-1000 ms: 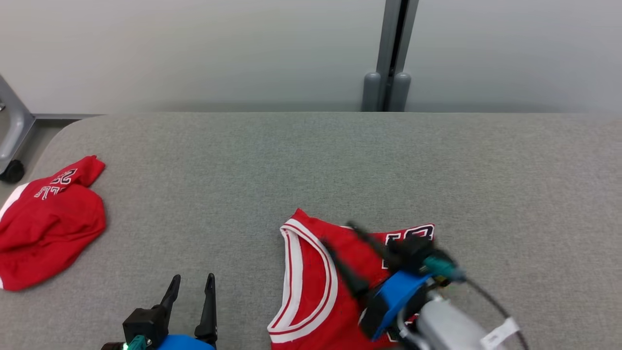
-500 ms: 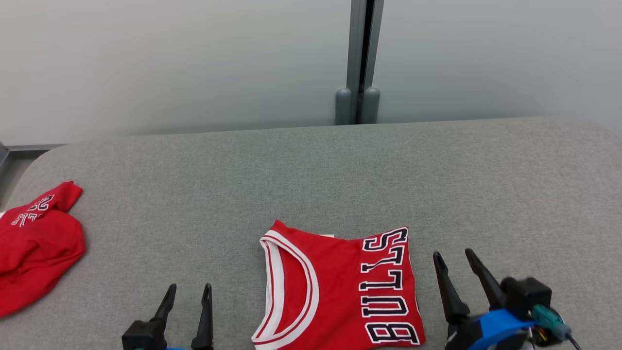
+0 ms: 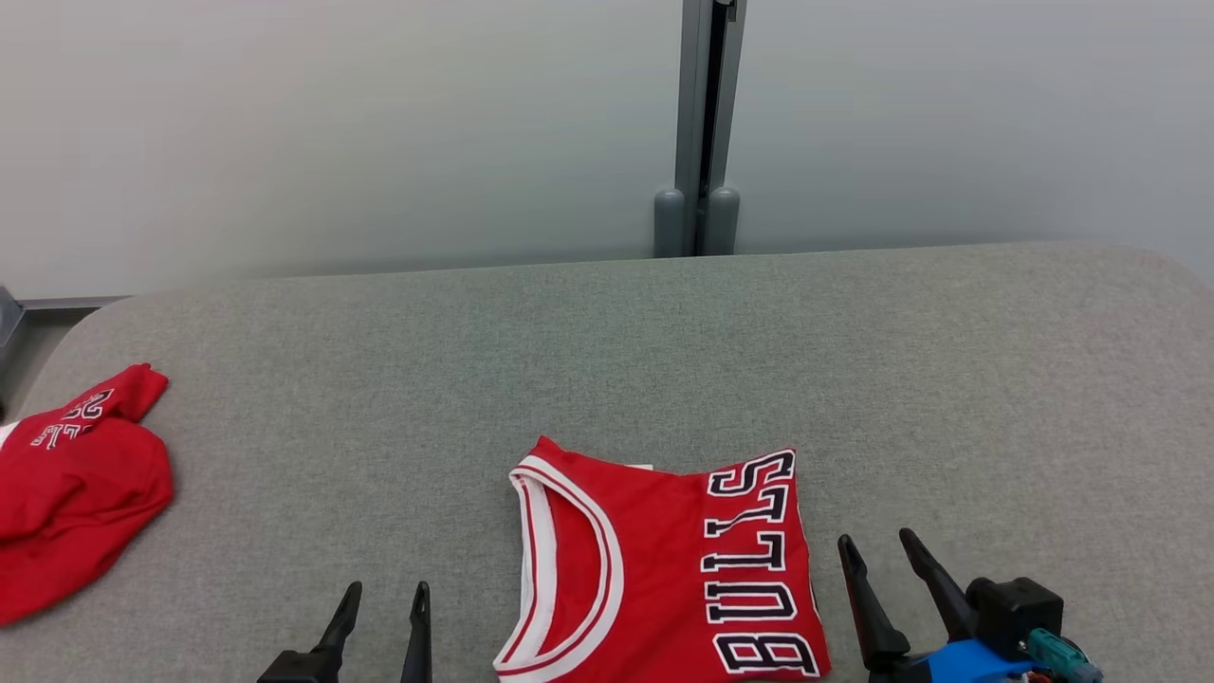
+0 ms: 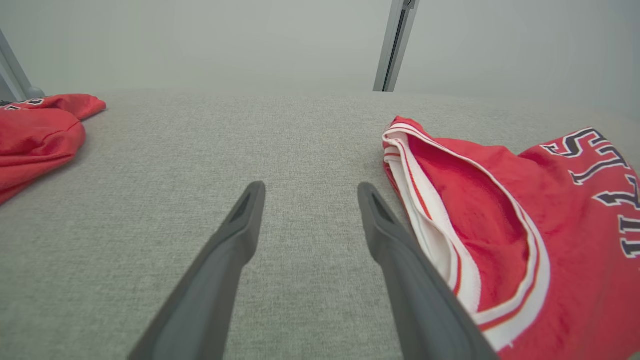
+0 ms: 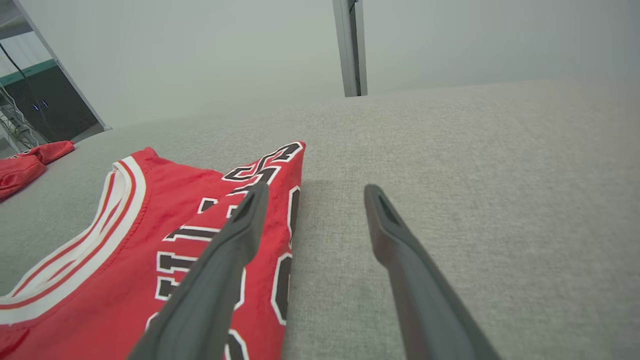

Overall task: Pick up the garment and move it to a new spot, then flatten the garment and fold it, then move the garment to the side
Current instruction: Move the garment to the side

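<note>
At the bottom edge of the head view, the left gripper [image 3: 388,588] and the right gripper [image 3: 874,538] each stand with both long dark fingers spread wide and nothing between them. Both are low over the grey fabric surface [image 3: 607,360].

Between the two grippers lies the red jersey [image 3: 654,560], folded flat on the surface; neither gripper holds it. Its curved opening with white and red trim faces the left gripper and lies just beside that gripper's right finger. Its black-and-white lettering runs along the edge nearest the right gripper. In the right wrist view that gripper's left finger crosses in front of the lettering, but I cannot tell whether it touches the cloth. The right gripper's other finger is over bare fabric.

Well apart from the left gripper, out on its left side, a second red garment [image 3: 81,484] lies crumpled near the rounded corner of the surface. Ahead of both sets of fingertips the surface runs bare to a pale wall [image 3: 332,133], where a grey post [image 3: 700,123] stands upright.
</note>
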Available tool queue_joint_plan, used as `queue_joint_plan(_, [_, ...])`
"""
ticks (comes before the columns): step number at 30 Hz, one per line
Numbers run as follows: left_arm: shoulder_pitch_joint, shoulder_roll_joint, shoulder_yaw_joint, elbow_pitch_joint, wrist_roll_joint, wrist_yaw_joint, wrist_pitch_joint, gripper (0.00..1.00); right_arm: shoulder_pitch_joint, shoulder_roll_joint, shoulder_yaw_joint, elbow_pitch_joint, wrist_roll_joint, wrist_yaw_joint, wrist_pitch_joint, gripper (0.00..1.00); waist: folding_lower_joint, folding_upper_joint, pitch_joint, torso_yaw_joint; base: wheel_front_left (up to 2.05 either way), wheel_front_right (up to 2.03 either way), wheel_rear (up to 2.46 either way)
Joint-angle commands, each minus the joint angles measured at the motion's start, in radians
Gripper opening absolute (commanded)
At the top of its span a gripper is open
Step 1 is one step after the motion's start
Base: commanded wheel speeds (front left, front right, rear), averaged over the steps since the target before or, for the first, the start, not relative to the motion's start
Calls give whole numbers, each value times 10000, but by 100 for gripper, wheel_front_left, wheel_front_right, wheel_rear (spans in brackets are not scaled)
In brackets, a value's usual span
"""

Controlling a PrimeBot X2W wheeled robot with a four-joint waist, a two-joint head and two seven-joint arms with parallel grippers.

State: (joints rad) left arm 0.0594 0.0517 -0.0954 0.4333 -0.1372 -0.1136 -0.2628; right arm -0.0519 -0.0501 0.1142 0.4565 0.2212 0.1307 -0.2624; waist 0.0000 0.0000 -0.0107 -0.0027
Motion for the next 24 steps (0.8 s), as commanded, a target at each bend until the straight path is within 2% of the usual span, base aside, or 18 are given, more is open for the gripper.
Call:
queue_joint_plan(1, [-135, 2, -22, -27, -6, 16, -26, 100, -172, -16, 55, 30, -53, 0, -32, 100, 0, 0, 26, 48, 0, 0, 0])
queue_joint_plan(7, [-254, 0, -81, 14, 30, -42, -26, 100, -813, -15, 366, 699, -209, 0, -32, 100, 0, 0, 230, 307, 0, 0, 0])
queue_joint_plan(12, [-436, -1, -133, 228, -151, -95, -26, 100, -1728, -24, 613, 2205, -417, 0, -32, 100, 0, 0, 607, 622, 0, 0, 0])
queue_joint_plan(17, [-581, 0, -163, 323, -81, -165, -26, 100, -2366, -18, 529, 3572, -90, 0, -31, 100, 0, 0, 844, 923, 0, 0, 0])
queue_joint_plan(19, [-636, 28, -102, 327, -58, -184, -26, 100, -2542, -16, 694, 3937, 119, 0, -32, 74, 0, 0, 900, 984, 0, 0, 0])
queue_joint_plan(20, [-653, 40, -78, 329, -54, -191, -26, 100, -2579, -21, 798, 4087, 289, 0, -31, 49, 0, 0, 923, 1004, 0, 0, 0])
queue_joint_plan(21, [-677, 46, -63, 329, -43, -196, -26, 100, -2586, -19, 963, 4242, 486, 0, -18, 42, 0, 0, 951, 1018, 0, 0, 0])
queue_joint_plan(22, [-692, 51, -43, 327, -36, -191, -24, 100, -2577, -16, 1146, 4424, 697, 0, -8, 16, 0, 0, 972, 1028, 0, 0, 0])
queue_joint_plan(23, [-702, 57, -22, 324, -34, -195, -26, 100, -2601, -15, 1249, 4586, 909, 0, 5, 0, 0, 0, 993, 1028, 0, 0, 0])
queue_joint_plan(24, [-710, 65, -14, 311, -21, -198, -26, 100, -2637, -15, 1235, 4691, 1050, -1, 22, 0, 0, 0, 1015, 1018, 0, 0, 0])
